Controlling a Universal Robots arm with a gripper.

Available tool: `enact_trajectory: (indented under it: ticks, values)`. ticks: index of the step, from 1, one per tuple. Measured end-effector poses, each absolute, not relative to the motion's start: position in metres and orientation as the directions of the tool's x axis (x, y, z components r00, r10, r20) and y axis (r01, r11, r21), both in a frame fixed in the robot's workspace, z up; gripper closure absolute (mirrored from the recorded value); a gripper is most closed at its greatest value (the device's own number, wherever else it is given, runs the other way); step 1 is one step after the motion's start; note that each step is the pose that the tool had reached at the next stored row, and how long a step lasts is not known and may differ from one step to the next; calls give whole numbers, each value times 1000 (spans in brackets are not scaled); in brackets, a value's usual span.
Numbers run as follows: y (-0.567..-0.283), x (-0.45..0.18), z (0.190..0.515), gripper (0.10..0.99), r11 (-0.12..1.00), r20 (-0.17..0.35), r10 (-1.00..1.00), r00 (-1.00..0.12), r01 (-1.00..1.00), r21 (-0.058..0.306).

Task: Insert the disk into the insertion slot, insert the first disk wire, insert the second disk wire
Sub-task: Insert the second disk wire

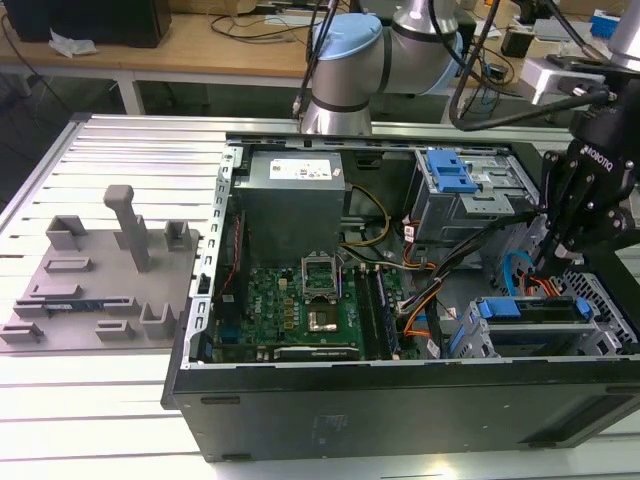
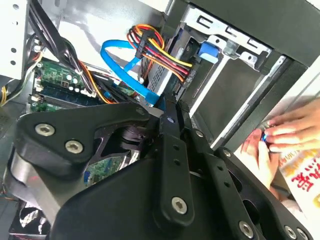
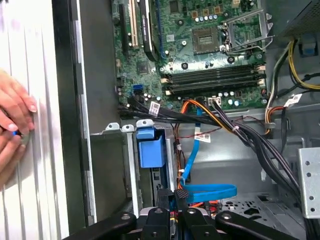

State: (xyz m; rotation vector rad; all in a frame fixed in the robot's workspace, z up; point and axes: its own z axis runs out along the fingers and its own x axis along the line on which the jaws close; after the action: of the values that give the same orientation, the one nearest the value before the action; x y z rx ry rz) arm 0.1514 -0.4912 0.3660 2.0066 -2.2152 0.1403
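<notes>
An open desktop computer case (image 1: 400,400) is lying on its side on a slatted metal table (image 1: 90,400), with the robot arm (image 1: 350,60) reaching over from the far side. The black gripper (image 1: 560,240) is hanging down inside the case at the exterior view's right, just above the low perforated drive cage. The disk (image 1: 525,310), seen by its bright blue carrier edge, is sitting inside the insertion slot (image 1: 600,335) at the near right of the case. In the first wrist view the blue carrier tab (image 3: 151,150) is showing at the mouth of the cage, close to the gripper's fingertips (image 3: 181,192).

A flat blue data cable (image 3: 205,190) is looping beside the fingertips, and in the second wrist view the same blue cable (image 2: 125,65) is curving next to a bundle of red, yellow and black power wires (image 2: 155,47) running to the back of the drive. The jaws are looking pressed close together around a small black connector at the end of the blue cable, though the grip itself is partly hidden by the gripper's own body.

A person's hands (image 3: 12,125) are resting on the table just outside the case wall, fingers (image 2: 285,132) pinching a small blue object. Farther off, the taller drive cage with a blue latch (image 1: 450,175) is standing near the power supply (image 1: 295,190), and the green motherboard (image 1: 300,305) is lying exposed. A grey parts fixture (image 1: 100,270) is sitting on the table at the exterior view's left.
</notes>
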Motion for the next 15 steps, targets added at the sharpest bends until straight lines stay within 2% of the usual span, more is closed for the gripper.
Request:
enact_trajectory:
  ticks: [2,6,15]
  values:
    - [-494,151,366,925,101,152,-984,-96,-995,24]
    - [-502,148,366,925,99,75,-992,-98,-995,12]
    - [-521,145,362,925,91,-1,-996,-91,-996,15]
